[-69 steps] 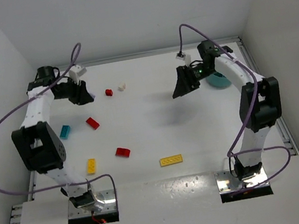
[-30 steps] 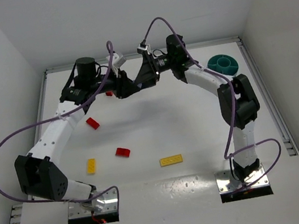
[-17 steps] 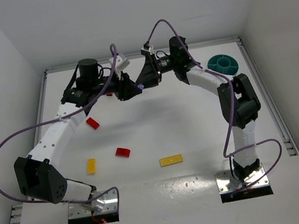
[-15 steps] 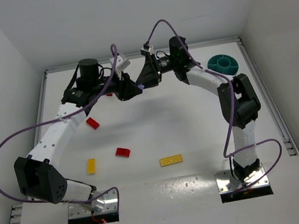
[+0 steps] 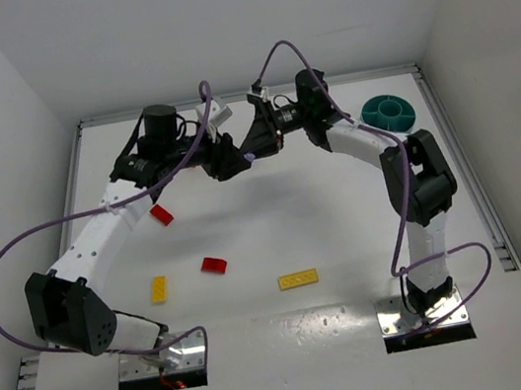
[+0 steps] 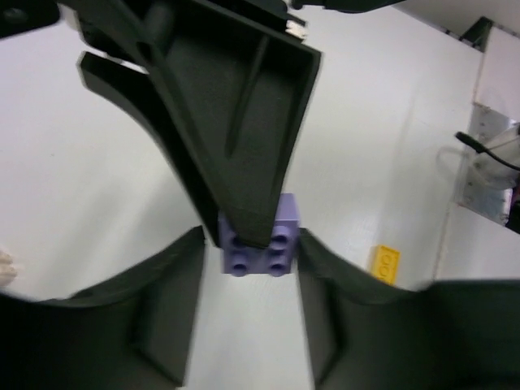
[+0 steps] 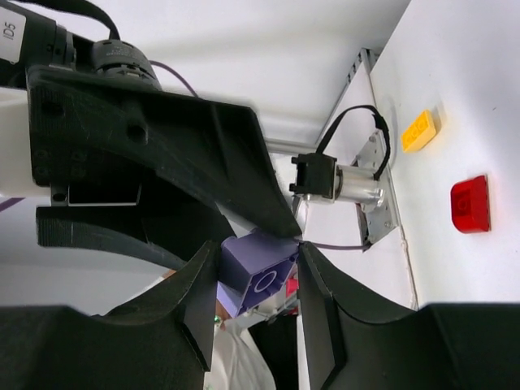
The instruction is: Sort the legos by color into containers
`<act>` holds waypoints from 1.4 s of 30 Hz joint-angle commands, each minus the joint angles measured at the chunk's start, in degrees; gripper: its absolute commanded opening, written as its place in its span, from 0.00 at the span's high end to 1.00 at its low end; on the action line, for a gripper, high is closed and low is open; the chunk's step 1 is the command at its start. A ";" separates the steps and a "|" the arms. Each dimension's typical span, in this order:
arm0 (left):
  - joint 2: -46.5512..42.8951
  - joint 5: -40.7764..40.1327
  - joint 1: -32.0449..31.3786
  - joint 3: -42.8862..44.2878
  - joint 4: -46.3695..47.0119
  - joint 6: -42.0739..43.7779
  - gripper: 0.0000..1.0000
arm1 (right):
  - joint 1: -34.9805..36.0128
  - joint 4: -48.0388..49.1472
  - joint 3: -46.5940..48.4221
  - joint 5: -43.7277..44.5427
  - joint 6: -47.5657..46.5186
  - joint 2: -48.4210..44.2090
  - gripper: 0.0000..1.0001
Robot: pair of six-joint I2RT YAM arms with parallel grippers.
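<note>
A white tabletop (image 5: 324, 214) fills the middle of the top view, boxed in by plain white walls (image 5: 231, 20) behind and at both sides. A metal rail (image 5: 492, 216) runs along its right edge, and a paler ledge (image 5: 296, 349) crosses the bottom.

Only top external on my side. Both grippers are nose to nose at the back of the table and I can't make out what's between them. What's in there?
Observer: A purple brick. In the left wrist view it sits between the fingers of the left gripper.
Operator: Right gripper on it too?
Observer: Looks like it. In the right wrist view the fingers of the right gripper flank the same brick, and both seem to touch it.
Operator: Orientation?
Observer: Studs face the left wrist camera. The hollow underside faces the right wrist camera.
</note>
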 commanded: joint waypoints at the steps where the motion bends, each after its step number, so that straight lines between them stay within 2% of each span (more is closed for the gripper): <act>1: -1.82 -4.53 0.05 0.32 1.20 0.82 0.42 | -0.68 0.33 -1.81 -1.89 -3.16 -5.40 1.00; 3: -1.82 -6.73 0.05 0.32 0.59 1.52 0.39 | -2.17 -1.26 -3.56 -2.59 -5.70 -6.97 1.00; 4: -2.43 -7.52 0.05 0.32 -0.20 2.31 0.30 | -2.70 -3.18 -4.18 -3.11 -6.67 -7.51 1.00; 8: -4.98 -9.71 3.12 -2.13 -0.91 2.85 0.22 | -8.14 -10.56 -7.44 -3.12 -15.61 -10.32 1.00; 10: -6.12 -10.25 5.57 -2.75 -0.91 2.23 0.19 | -10.95 -18.20 -8.06 -1.99 -20.36 -11.72 1.00; 12: -7.27 -10.25 7.16 -3.37 -0.91 2.23 0.18 | -15.61 -25.48 -6.83 -0.49 -30.28 -12.51 1.00; 13: -8.06 -10.25 7.86 -3.37 -0.91 2.23 0.17 | -17.28 -35.53 -4.74 2.13 -34.67 -12.52 1.00; 15: -8.59 -10.25 9.62 -4.60 -0.91 1.71 0.15 | -22.11 -49.27 -1.22 6.79 -53.27 -13.31 1.00; 16: -8.59 -10.25 10.15 -4.60 -0.91 1.71 0.15 | -23.26 -65.61 4.19 17.34 -61.70 -13.92 1.00; 18: -9.11 -10.25 10.86 -5.13 -0.91 1.71 0.14 | -24.84 -73.39 8.44 31.34 -78.21 -15.25 1.00; 19: -9.12 -10.25 11.47 -5.65 -0.91 1.71 0.14 | -25.37 -78.38 9.34 34.21 -81.79 -15.25 1.00; 21: -9.12 -9.63 12.08 -6.27 -0.22 1.18 0.14 | -28.18 -79.22 8.30 41.39 -85.42 -17.78 1.00; 23: -9.12 -9.11 12.09 -6.88 0.58 0.57 0.13 | -30.90 -75.63 6.28 48.60 -86.21 -20.33 1.00; 28: -9.73 -9.11 12.62 -7.94 2.68 -0.67 0.10 | -34.52 -70.53 4.95 60.32 -86.75 -23.50 1.00; 29: -9.73 -9.11 12.62 -8.46 2.69 -0.67 0.07 | -35.13 -68.52 4.43 63.47 -86.23 -23.51 1.00; 30: -9.73 -9.63 12.62 -8.47 2.69 -1.28 0.00 | -36.27 -67.46 3.21 64.46 -85.44 -23.51 1.00; 38: -8.59 -20.87 12.62 -8.20 4.01 -12.25 0.00 | -39.09 -56.31 -4.53 66.40 -79.11 -22.10 1.00; 42: -8.59 -21.41 12.62 -8.20 5.32 -11.74 0.00 | -39.09 -52.78 -5.68 65.79 -78.49 -20.17 1.00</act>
